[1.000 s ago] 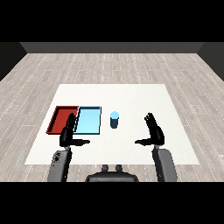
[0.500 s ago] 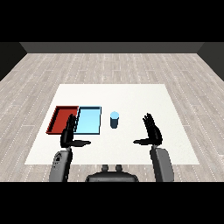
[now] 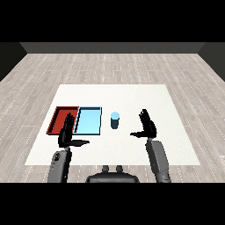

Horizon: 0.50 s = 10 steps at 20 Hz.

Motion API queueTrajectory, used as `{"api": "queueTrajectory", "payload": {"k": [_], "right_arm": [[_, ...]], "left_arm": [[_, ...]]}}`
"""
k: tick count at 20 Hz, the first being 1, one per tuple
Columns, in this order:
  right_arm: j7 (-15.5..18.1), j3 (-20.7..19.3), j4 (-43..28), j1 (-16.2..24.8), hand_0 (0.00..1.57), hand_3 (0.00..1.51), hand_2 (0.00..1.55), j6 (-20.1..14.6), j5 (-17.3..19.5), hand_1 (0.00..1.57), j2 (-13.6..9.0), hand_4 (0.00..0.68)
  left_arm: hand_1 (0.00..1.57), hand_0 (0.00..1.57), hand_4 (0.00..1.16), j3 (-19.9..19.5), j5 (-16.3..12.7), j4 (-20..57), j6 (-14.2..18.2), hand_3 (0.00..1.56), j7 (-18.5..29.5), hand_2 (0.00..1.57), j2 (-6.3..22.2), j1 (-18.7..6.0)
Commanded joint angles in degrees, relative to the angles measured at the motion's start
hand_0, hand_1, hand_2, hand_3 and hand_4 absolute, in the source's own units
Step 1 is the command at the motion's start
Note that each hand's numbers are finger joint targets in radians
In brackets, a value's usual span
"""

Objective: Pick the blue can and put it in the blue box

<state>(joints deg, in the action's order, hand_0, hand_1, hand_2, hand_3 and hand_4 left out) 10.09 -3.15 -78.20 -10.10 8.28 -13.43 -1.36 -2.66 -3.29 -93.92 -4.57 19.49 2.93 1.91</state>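
Risk — the upright can (image 3: 115, 120), mid-table just beside the blue tray (image 3: 88, 121), could tip if the spread, empty right hand (image 3: 147, 127) clips it sideways.

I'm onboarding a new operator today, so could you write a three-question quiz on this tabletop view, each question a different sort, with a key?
1. True or false: the blue can stands inside the light blue tray.
2. Which hand is nearer the can? A) left hand B) right hand
3. Fill in: the tray farthest from the can is the ___ tray.

Key: 1. False; it stands upright on the table, just right of that tray. 2. B. 3. Red.
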Motion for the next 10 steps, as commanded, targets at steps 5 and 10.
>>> {"api": "queueTrajectory", "payload": {"k": [5,10], "right_arm": [[-0.8,2.5,7.2,-7.5,0.0,0.0,0.0,-6.4,-3.5,0.0,1.3,0.0],[3.5,4.8,17.4,-12.1,0.0,0.0,0.0,-8.4,-4.8,0.0,1.3,0.0]], "left_arm": [[0.0,0.0,0.0,0.2,0.9,-0.1,-0.2,0.0,0.8,0.0,0.1,0.6],[0.0,0.0,0.0,1.2,0.1,-6.2,0.2,0.0,-3.7,0.0,-0.3,2.8]]}}
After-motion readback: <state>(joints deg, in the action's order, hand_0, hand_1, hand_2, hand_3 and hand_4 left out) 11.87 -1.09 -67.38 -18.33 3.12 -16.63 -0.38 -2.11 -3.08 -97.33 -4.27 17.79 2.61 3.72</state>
